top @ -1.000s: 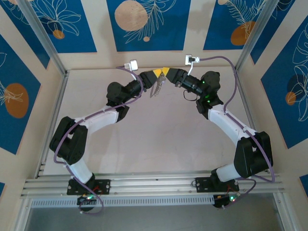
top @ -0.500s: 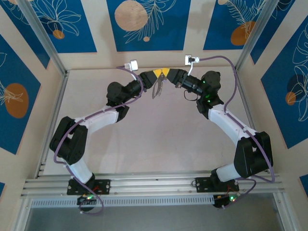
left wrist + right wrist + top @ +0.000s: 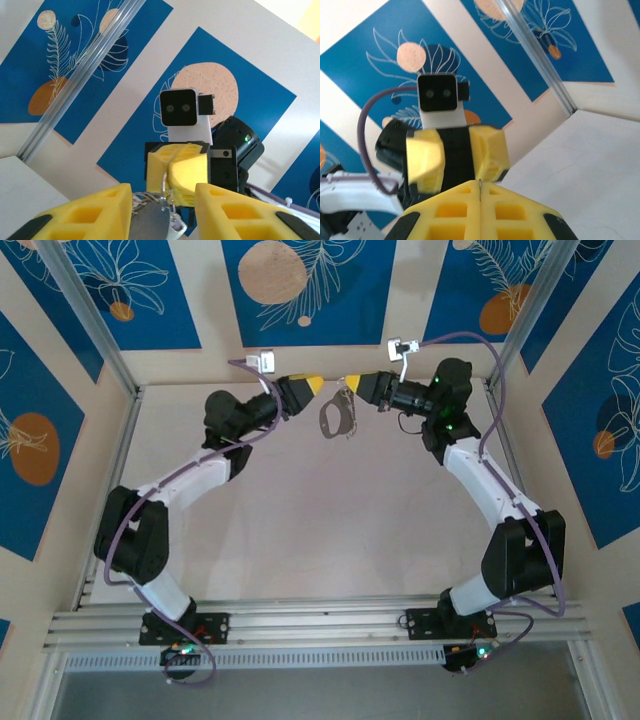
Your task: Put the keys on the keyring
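1. The right gripper (image 3: 479, 187) was clenched. Its two yellow fingers were pressed together, and a thin metal edge was pinched in the seam between them.
2. From this pinch the keyring (image 3: 337, 416) hung down freely, a grey loop in the air above the far part of the table (image 3: 300, 510). I judged that the right gripper was grasping the keyring by its upper end.
3. The left gripper (image 3: 307, 386) was released. In the right wrist view its fingers stood apart with nothing between them.
4. The keyring was probably stiff and light. Its smooth metal can slip on the pads, and held at one point it can swing and turn.
5. A second hold would be best on a plain straight side, not on the coil-like side, which likely must stay free to take the key.
6. The key I could not pick out with certainty. In the left wrist view a small pale piece (image 3: 176, 228) beside a flat silvery piece (image 3: 150, 220) was perhaps its head. Such a tiny key is easy to drop, so it should be taken by the head.
7. Seen from above, the keyring lay between the two grippers, just below the right fingertips and near the left gripper, but apart from it.
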Robot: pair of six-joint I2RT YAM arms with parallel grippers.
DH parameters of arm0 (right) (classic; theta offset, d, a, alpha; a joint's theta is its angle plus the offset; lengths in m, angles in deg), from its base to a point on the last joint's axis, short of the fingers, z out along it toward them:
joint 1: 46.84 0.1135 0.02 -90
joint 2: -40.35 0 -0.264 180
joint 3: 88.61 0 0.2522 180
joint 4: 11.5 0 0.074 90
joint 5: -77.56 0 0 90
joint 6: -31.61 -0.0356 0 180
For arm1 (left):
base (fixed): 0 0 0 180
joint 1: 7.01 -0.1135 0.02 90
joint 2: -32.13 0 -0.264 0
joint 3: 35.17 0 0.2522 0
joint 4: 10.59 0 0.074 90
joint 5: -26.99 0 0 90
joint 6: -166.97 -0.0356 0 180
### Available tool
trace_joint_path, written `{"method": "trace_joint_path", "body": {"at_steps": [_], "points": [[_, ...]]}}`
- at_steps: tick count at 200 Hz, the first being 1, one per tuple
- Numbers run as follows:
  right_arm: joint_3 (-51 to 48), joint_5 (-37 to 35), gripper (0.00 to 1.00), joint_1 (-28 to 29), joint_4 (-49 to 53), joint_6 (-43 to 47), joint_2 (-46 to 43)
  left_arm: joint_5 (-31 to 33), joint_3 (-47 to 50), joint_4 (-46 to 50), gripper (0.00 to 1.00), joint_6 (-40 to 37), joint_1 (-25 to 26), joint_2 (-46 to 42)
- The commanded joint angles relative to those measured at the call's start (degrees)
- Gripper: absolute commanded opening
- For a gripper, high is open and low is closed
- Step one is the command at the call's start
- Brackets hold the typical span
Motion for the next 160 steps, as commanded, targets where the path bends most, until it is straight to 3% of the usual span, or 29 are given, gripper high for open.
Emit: {"method": "trace_joint_path", "body": {"at_steps": [1,67,95,160], "points": [[5.19,8.61,0.0,-1.12,8.04,6.67,1.96,-8.11,-4.61,5.68,0.39,-3.5,-0.97,-0.68],[19.25,22.34,0.0,-1.74,28.97,20.95,8.87,-16.96,-13.17,20.27,0.41,-11.47,-1.06,2.38],[21.97,22.89,0.0,-1.04,35.42,25.48,10.19,-18.12,-14.56,23.25,0.4,-13.35,-1.1,3.02],[22.22,21.96,0.0,-0.18,35.66,25.75,11.12,-19.52,-15.88,23.75,0.4,-13.44,-0.25,4.34]]}}
